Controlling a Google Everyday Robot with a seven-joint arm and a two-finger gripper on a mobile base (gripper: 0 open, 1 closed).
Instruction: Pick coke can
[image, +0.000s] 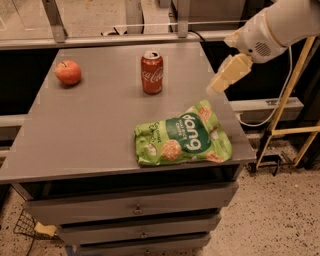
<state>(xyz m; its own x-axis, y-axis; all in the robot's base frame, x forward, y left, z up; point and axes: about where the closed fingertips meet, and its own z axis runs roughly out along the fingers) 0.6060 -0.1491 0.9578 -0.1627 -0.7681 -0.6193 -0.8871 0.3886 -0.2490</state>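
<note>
The coke can (151, 72) is red with white script and a silver top. It stands upright near the back middle of the grey table (90, 130). My gripper (222, 80) hangs over the table's right edge, to the right of the can and well apart from it, above and behind the green bag. It holds nothing.
A red-orange apple (68, 72) lies at the back left of the table. A green snack bag (183, 140) lies flat at the front right. Drawers (135, 207) sit under the tabletop. Yellow-framed stand legs (285, 115) are on the floor to the right.
</note>
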